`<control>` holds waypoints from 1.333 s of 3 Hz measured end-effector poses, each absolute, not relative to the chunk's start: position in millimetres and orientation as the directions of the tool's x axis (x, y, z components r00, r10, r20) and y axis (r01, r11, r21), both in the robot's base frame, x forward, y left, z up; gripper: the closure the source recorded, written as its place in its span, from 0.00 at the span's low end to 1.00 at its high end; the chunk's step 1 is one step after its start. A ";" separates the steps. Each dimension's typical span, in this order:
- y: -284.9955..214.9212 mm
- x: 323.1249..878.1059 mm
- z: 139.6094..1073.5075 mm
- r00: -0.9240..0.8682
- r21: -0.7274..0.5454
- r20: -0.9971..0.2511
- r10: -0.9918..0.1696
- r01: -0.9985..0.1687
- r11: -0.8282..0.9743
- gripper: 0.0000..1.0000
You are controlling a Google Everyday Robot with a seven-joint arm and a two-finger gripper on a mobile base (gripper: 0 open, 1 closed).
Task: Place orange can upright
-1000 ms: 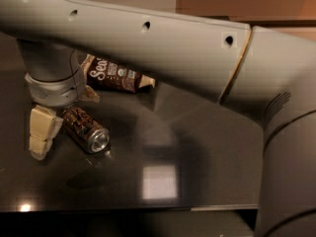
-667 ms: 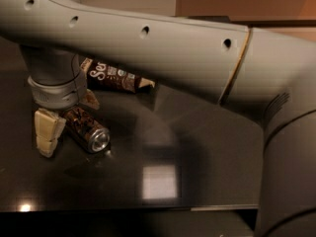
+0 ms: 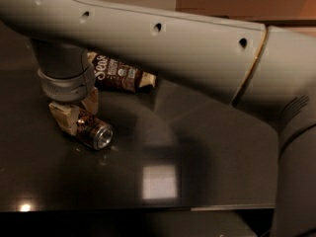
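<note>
Orange can (image 3: 97,134) lies on its side on the counter (image 3: 212,147), left of frame. Pincer (image 3: 77,110) stands spread, astride its rear end.

"Sens" on snack bag (image 3: 121,77), end effector (image 3: 78,113) at can (image 3: 95,133)

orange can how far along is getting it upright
Approach looks done: the gripper is at the rear end of the orange can. In hand: the grasp, not visibly secure. Left: the can lies on its side on the table, so lifting, turning upright and setting down remain.
</note>
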State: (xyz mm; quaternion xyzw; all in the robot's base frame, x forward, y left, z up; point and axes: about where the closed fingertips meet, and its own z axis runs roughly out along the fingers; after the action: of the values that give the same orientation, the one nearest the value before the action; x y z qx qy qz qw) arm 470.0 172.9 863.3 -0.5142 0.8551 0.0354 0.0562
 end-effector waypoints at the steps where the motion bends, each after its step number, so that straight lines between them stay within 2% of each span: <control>1: 157.9 478.8 887.2 -0.439 -0.016 -0.189 -0.878 -0.893 0.450 0.84; 2: 140.2 476.4 917.1 -0.361 -0.021 -0.296 -0.884 -0.923 0.384 1.00; 3: 121.0 459.4 945.6 -0.274 -0.035 -0.418 -0.866 -0.948 0.317 1.00; 4: 84.6 447.9 952.3 -0.258 -0.044 -0.553 -0.792 -0.941 0.337 1.00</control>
State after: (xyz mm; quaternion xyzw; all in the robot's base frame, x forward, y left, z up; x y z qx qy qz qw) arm 447.9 84.6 952.3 -0.5561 0.7790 0.1492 0.2483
